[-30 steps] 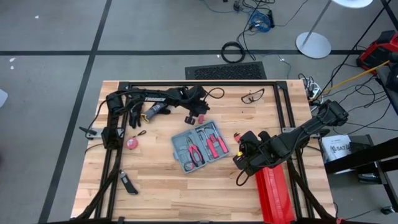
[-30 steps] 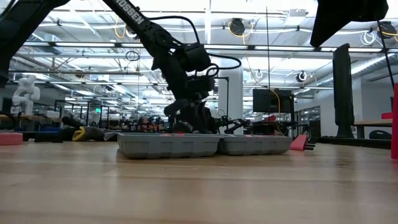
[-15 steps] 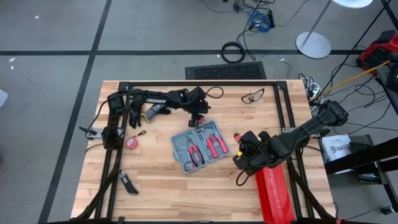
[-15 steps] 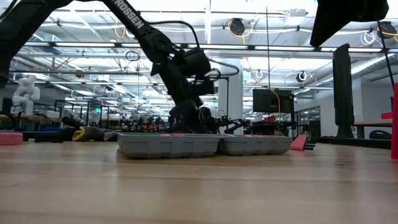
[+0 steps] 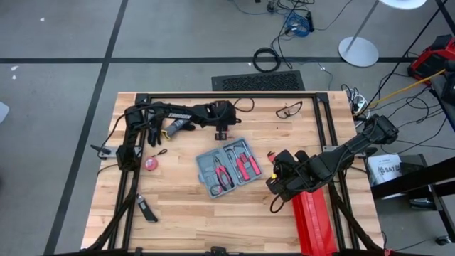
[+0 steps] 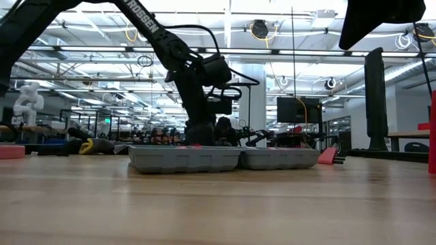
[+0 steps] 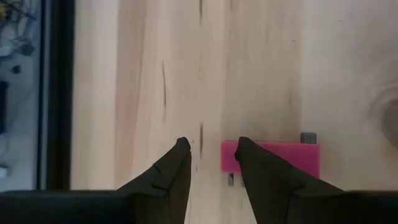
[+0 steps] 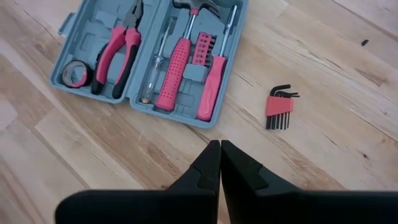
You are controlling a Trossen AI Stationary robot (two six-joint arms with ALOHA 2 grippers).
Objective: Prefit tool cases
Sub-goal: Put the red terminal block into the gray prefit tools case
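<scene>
The tool case [image 5: 227, 168] lies open and flat on the table's middle, with pink-handled pliers, a hammer and screwdrivers in its grey slots [image 8: 155, 56]. My left gripper [image 7: 211, 146] is open, low over the bare wood just beyond the case's far edge [image 5: 222, 133]. A small pink block-shaped piece [image 7: 273, 158] lies on the table beside one of its fingers. My right gripper [image 8: 219, 149] is shut on nothing, in the air at the case's right [image 5: 277, 178]. My left gripper points steeply down, with bare wood between its fingers. One finger [image 7: 249, 162] stands in front of the pink piece's end [image 7: 229, 158]. Whether it touches the piece, I cannot tell.
A pink hex key set [image 8: 278, 107] lies right of the case. A long red ribbed box [image 5: 313, 220] stands at the near right. Gloves [image 5: 155, 131], a pink tape measure [image 5: 150, 164], a knife [image 5: 147, 210] and safety glasses [image 5: 288, 110] lie around.
My left gripper has sunk toward the table behind the case's far edge and rolled about its own line, shifting a little toward the table's left. The case and my right arm have kept still.
</scene>
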